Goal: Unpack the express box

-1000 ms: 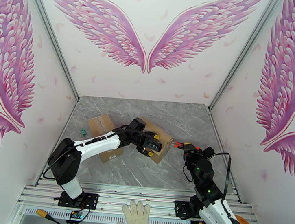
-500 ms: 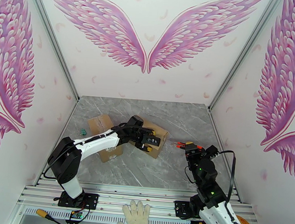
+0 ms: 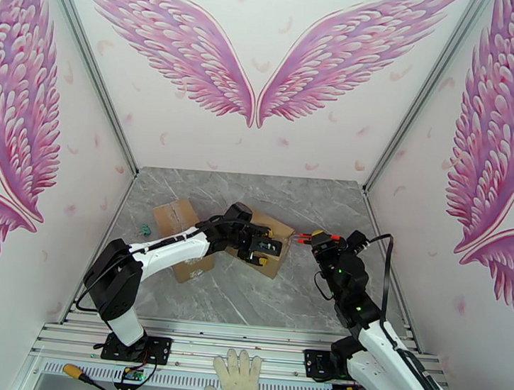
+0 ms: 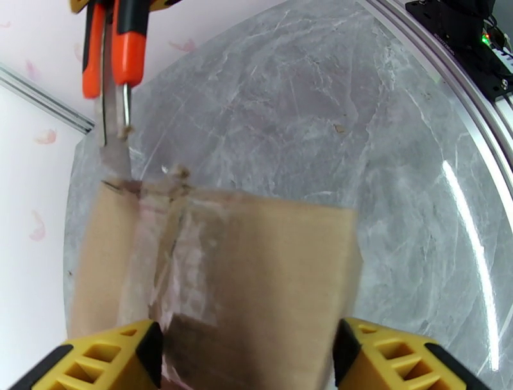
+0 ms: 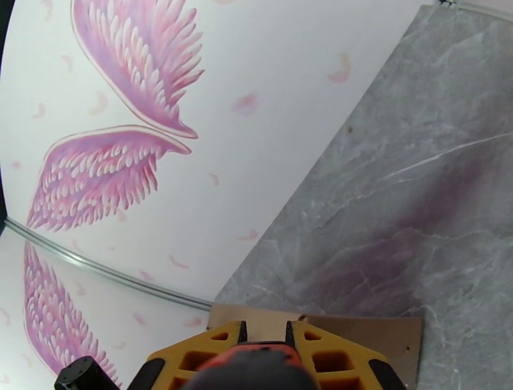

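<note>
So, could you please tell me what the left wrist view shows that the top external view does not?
Left wrist view: the tape seam along the express box, and the blade of the cutter meeting the box's far corner. Top external view: a second box, a glove and a screwdriver at the near edge. Both: the express box, the orange-handled cutter, the open left claw over the box, and the grey table.

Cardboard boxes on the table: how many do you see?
2. The left box lies partly under the left arm; the middle box sits under the left gripper, the right gripper's knife at its corner. More may be hidden.
</note>
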Robot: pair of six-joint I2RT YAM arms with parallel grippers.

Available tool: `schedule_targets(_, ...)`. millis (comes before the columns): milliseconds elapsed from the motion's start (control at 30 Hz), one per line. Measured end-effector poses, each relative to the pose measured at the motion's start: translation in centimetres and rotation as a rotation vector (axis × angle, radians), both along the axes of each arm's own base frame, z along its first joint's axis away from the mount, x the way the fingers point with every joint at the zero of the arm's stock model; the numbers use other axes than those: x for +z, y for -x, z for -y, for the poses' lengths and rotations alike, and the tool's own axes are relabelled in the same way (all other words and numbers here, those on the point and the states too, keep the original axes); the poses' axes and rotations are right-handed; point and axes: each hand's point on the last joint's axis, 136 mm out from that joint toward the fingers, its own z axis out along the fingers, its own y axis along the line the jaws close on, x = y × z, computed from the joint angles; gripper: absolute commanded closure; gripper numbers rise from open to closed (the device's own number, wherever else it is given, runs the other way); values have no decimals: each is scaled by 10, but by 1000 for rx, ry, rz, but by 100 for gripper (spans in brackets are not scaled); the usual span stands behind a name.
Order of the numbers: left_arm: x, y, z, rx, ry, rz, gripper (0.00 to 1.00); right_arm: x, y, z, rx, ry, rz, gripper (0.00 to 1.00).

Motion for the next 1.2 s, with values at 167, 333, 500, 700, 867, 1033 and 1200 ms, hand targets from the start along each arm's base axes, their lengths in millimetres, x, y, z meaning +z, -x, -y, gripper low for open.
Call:
schedule_targets(167, 3, -1, 2, 2, 11, 11, 28, -3, -3, -2, 7, 6, -6, 100)
schedule_targets(333, 3, -1, 2, 2, 11, 11, 28, 0, -3, 2, -7, 3, 2, 100)
schedule_targets(500, 3, -1, 2, 2, 11, 11, 28, 0, -5, 11, -35, 7, 4, 100)
schedule_targets(700, 3, 0, 3, 0, 10, 11, 29, -12, -12, 16, -52, 22, -33, 100)
schedule_targets(867, 2, 0, 3, 2, 8, 12, 29, -20, -15, 15, -46, 28, -58, 100)
schedule_targets(1033, 2, -1, 3, 4, 8, 13, 28, -17, -18, 12, -36, 21, -43, 100)
schedule_targets(1200, 2, 0, 3, 4, 8, 11, 28, -18, -21, 10, -25, 18, -40, 100)
